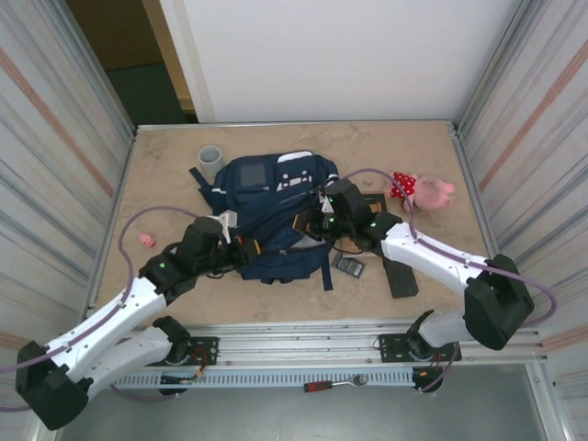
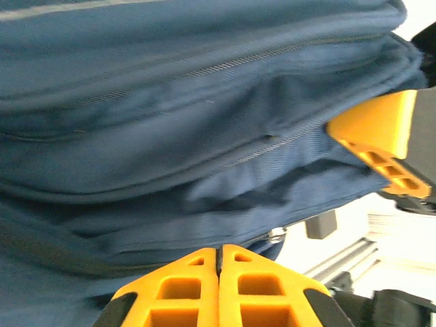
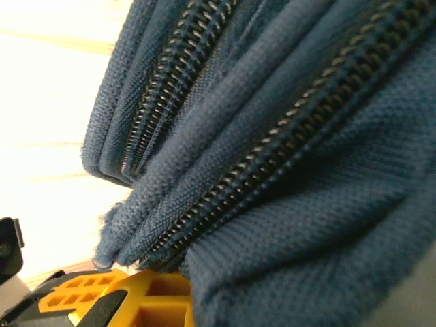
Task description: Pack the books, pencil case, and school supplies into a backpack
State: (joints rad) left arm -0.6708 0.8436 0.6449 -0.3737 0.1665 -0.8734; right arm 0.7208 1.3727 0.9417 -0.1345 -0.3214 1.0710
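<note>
The navy backpack [image 1: 274, 197] lies flat in the middle of the table with both grippers at its near half. My left gripper [image 1: 246, 246] is shut, its orange fingers [image 2: 184, 289] pressed together with their tips against the blue fabric [image 2: 170, 136]. My right gripper [image 1: 309, 220] sits on the backpack's right side; bunched fabric and zippers [image 3: 272, 157] drape over its orange finger [image 3: 146, 303], and it is shut on that fabric. The brown book [image 1: 375, 202] lies partly under the right arm. A dark grey grid-faced supply [image 1: 349, 266] lies beside the backpack's near right corner.
A flat black oblong [image 1: 401, 277] lies to the right of the grey piece. A pink and red plush toy [image 1: 423, 190] sits at the far right, a grey cup [image 1: 210, 160] at the back left, a small pink item [image 1: 147, 240] at the left. Metal walls enclose the table.
</note>
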